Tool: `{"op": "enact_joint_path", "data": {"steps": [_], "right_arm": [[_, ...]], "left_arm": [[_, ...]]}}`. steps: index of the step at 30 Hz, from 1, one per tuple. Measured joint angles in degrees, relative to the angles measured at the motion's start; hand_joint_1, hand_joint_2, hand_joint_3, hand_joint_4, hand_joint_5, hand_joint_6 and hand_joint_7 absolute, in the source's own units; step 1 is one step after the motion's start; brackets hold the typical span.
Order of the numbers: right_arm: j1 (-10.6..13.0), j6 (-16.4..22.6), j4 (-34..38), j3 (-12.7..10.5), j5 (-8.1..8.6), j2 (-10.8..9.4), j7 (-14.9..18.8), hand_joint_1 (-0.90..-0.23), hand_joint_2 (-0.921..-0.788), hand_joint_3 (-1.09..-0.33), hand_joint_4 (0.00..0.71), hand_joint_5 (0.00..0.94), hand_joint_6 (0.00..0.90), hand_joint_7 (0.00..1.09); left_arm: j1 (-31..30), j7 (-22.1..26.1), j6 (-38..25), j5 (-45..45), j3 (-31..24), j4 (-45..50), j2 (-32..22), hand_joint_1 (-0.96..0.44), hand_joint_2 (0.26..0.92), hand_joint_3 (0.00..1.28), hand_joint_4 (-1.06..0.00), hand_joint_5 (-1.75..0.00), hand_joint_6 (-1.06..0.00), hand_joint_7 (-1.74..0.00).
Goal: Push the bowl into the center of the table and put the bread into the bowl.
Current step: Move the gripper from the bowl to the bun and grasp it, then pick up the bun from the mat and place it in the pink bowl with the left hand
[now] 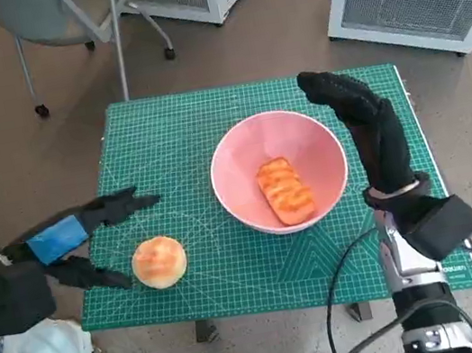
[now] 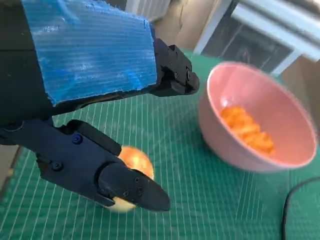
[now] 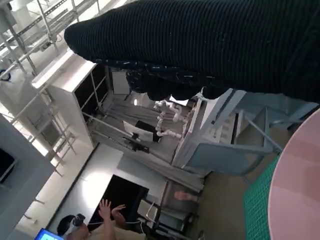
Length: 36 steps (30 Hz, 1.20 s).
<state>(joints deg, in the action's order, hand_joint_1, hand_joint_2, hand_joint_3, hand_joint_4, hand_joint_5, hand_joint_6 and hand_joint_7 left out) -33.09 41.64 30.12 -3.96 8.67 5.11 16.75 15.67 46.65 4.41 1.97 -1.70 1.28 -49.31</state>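
Table (image 1: 209, 126): bun (image 1: 159, 261) just beyond left fingers (image 1: 122, 204).

The left hand (image 1: 69, 242) reaches in from the left, fingers (image 2: 125, 185) spread apart, holding nothing. The right hand (image 1: 364, 122) is raised, pointing upward, gripping nothing.

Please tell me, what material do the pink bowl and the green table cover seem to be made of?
Bowl: probably plastic or melamine; smooth, evenly pink, with a soft sheen and no pattern. Glazed ceramic cannot be excluded.
Table cover: looks like a rubbery or vinyl cutting mat; matte green, printed with a fine white grid.
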Motion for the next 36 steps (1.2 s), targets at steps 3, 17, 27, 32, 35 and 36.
{"op": "enact_joint_path", "data": {"steps": [3,17,27,32,35,36], "right_arm": [[-0.10,0.00,0.07,0.07,0.00,0.00,0.11,-0.681,-0.921,-0.785,0.171,0.001,-0.001,0.51],[-0.15,-0.10,0.06,0.14,0.13,0.06,1.05,-0.679,-0.921,-0.787,0.169,0.000,-0.001,0.51],[-0.14,-0.22,0.00,0.06,0.19,0.18,1.52,-0.675,-0.921,-0.786,0.168,0.000,-0.001,0.51],[-0.02,-0.45,-0.46,0.02,0.20,0.25,1.55,-0.678,-0.921,-0.786,0.166,0.000,-0.001,0.51],[0.19,-0.62,-0.92,-0.06,0.22,0.38,1.55,-0.681,-0.921,-0.786,0.165,0.000,-0.001,0.51],[0.24,-0.68,-1.07,-0.07,0.22,0.42,1.55,-0.682,-0.921,-0.786,0.165,0.000,-0.001,0.51]], "left_arm": [[-0.85,-0.37,-1.11,2.37,1.29,1.70,0.02,-0.24,0.722,0.00,-0.11,0.00,-0.34,0.00],[-2.22,-6.34,0.07,12.75,9.26,0.76,4.16,-0.12,0.755,0.01,-0.27,-0.03,-0.41,-0.02],[-1.23,-18.56,7.02,25.04,14.93,-7.51,7.54,0.00,0.906,0.06,-0.71,-0.94,-0.59,-1.03],[-0.05,-19.56,9.54,24.92,14.33,-9.04,6.96,0.00,0.918,0.08,-0.71,-1.09,-0.58,-1.21],[0.34,-18.73,10.51,23.38,13.05,-9.08,6.48,0.00,0.920,0.12,-0.67,-1.14,-0.53,-1.29],[0.51,-18.26,10.69,22.21,12.29,-9.05,6.37,0.00,0.920,0.12,-0.67,-1.14,-0.53,-1.30]]}}
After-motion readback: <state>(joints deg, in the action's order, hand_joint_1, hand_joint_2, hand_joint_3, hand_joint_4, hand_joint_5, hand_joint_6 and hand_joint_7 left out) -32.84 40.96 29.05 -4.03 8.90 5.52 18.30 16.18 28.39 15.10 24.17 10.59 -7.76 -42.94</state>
